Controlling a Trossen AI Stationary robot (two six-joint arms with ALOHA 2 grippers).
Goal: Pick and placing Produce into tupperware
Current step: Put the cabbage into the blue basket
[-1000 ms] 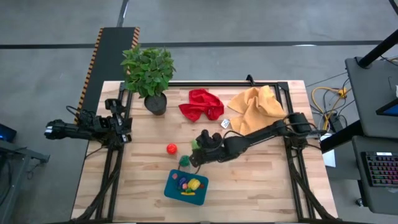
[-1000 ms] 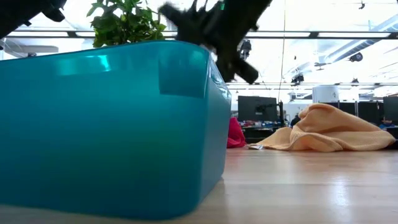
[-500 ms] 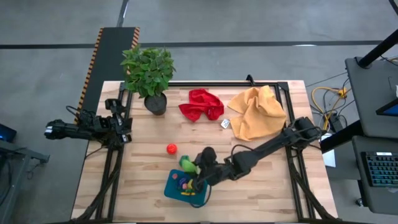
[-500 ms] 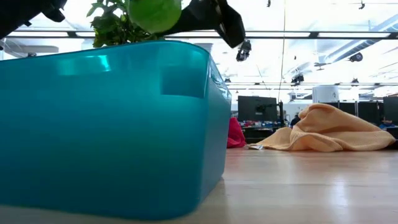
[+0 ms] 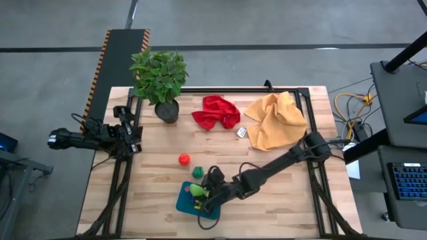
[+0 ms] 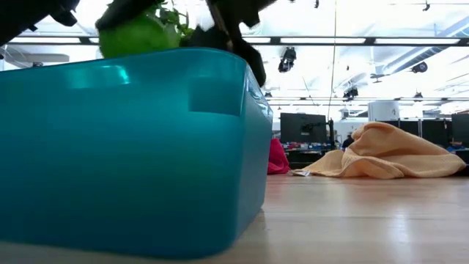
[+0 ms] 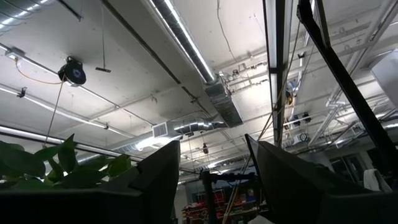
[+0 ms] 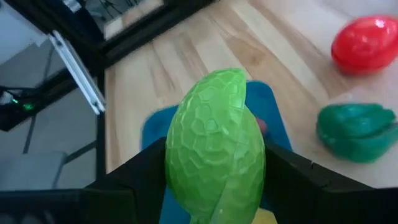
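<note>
High view: the right gripper (image 5: 200, 192) is reached across the table and sits over the tupperware (image 5: 198, 200), which lies near the front edge; a light green piece (image 5: 195, 190) shows between its fingers, above other produce already inside the box; a red piece (image 5: 183, 159) and a dark green piece (image 5: 197, 172) lie on the bare wood just beyond the box, apart from each other; the left gripper (image 5: 133, 138) waits at the left edge of the table, by the potted plant (image 5: 159, 77); a red cloth (image 5: 215, 111) and a yellow cloth (image 5: 274, 119) lie at the far side.

Low view: the light green piece (image 6: 132, 37) hangs just above the tupperware rim (image 6: 146, 62), held by dark fingers; it is not yet released.

Left wrist view: the left gripper (image 7: 211, 171) points up at the ceiling, its fingers spread apart and holding nothing.

Right wrist view: the right gripper's fingers (image 8: 134, 174) are closed on the flanks of the light green piece (image 8: 216, 143); its surface is faceted and glossy.

Judgement: the piece looks like light, rigid, hollow plastic; smooth and rounded, so liable to slip or roll; the hold across its widest middle appears sound; the red and dark green pieces would likely handle the same, best taken across the belly.
</note>
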